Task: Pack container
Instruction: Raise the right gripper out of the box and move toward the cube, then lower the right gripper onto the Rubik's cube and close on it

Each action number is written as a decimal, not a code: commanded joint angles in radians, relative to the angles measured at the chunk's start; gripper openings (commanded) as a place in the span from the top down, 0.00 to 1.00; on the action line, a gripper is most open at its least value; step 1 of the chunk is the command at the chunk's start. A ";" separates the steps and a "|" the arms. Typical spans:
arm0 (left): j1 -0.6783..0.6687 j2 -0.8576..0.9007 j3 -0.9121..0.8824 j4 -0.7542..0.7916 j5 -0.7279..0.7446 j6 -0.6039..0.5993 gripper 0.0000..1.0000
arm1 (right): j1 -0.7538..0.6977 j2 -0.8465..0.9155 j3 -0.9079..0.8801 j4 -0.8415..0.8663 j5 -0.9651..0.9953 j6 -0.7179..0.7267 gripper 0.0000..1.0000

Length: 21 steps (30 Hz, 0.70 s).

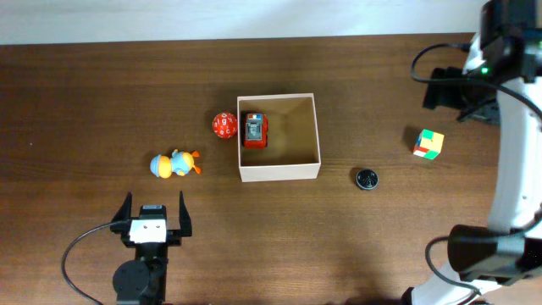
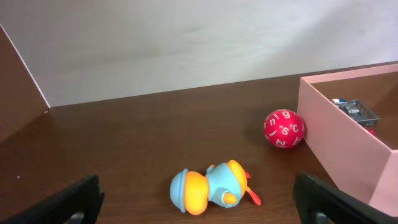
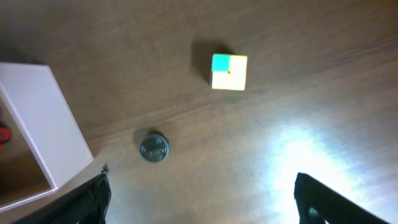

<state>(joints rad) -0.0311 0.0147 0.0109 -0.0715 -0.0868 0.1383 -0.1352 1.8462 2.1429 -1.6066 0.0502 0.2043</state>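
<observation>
Overhead showed the container [image 1: 279, 172] mid-table, open side up, with a red car [image 1: 255, 130] already inside by one wall. It looked like light, thin card: stiff enough to stand, but likely to slide or dent if nudged, and best pinched at a wall's top edge. The left gripper [image 1: 154, 212] and right gripper [image 3: 202, 194] both stood spread wide, holding nothing.

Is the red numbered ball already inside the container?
No, the red ball lies outside the container, beside its wall.
</observation>
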 commanded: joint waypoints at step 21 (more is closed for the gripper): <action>0.004 -0.008 -0.002 -0.004 -0.008 0.013 0.01 | 0.016 0.015 -0.538 0.522 0.171 0.209 0.12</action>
<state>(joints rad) -0.0311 0.0147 0.0109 -0.0715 -0.0868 0.1379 -0.1234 1.8668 1.6131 -1.1126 0.1085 0.3717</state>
